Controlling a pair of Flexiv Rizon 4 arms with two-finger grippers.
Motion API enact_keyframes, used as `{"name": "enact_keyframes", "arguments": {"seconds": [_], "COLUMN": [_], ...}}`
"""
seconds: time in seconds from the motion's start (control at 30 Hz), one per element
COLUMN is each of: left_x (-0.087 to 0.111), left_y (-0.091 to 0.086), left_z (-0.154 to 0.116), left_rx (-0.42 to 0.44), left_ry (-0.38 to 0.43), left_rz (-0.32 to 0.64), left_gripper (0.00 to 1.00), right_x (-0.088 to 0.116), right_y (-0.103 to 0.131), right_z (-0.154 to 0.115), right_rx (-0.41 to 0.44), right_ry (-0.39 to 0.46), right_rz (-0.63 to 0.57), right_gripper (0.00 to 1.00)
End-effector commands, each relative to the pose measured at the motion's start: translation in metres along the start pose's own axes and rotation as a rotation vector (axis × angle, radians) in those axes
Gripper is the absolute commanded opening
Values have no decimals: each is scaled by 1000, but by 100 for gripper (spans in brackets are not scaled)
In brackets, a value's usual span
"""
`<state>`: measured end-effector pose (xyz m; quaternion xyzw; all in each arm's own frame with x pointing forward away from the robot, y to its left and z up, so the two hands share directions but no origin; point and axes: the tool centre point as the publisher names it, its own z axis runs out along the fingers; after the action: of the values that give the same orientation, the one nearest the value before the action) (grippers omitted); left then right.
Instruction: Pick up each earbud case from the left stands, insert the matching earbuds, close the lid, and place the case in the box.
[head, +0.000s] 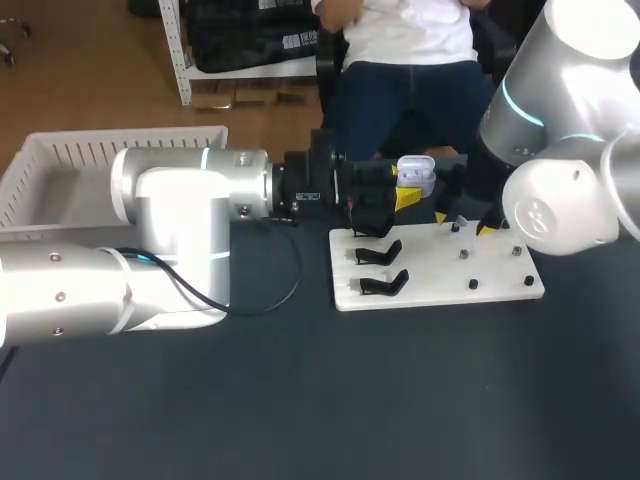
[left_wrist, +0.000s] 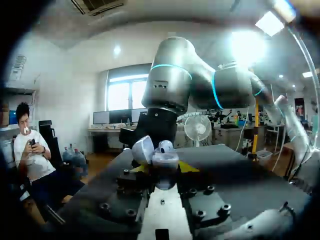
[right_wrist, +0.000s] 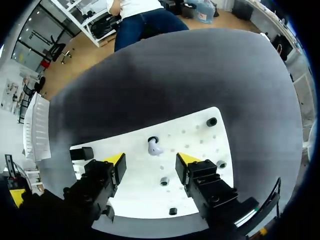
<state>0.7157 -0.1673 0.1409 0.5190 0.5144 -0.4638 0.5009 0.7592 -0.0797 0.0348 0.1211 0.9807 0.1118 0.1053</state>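
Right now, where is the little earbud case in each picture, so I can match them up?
Head view: the earbud case, lid open, is held up in the left gripper, by the white board's far side.
Left wrist view: the earbud case is close up, in that gripper's own hold.
Right wrist view: not in it.
Shared landmark: the white board, in the head and right wrist views.

the earbud case (head: 416, 174) sits clamped between the jaws of the left gripper (left_wrist: 162, 170), above the board (head: 440, 285). an earbud (right_wrist: 154, 146) stands on the board, just ahead of the parted jaws of the right gripper (right_wrist: 150, 160).
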Motion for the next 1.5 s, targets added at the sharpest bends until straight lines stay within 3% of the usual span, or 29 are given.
{"name": "enact_keyframes", "arguments": {"seconds": [0.03, 0.5, 1.07, 1.5], "left_x": [1, 1, 1, 1], "left_y": [-2, -2, -2, -2], "left_z": [0, 0, 0, 0], "left_rx": [-8, -8, -8, -8], "left_ry": [-5, -5, -5, -5], "left_rz": [4, 4, 4, 4], "left_gripper": [0, 0, 0, 0], "right_x": [-1, -4, 0, -5], "right_y": [1, 0, -6, -6], "right_z": [1, 2, 10, 15], "right_rx": [10, 16, 4, 0], "right_ry": [-12, -14, -8, -4], "right_rz": [20, 65, 88, 86], "right_gripper": [51, 41, 42, 37]}}
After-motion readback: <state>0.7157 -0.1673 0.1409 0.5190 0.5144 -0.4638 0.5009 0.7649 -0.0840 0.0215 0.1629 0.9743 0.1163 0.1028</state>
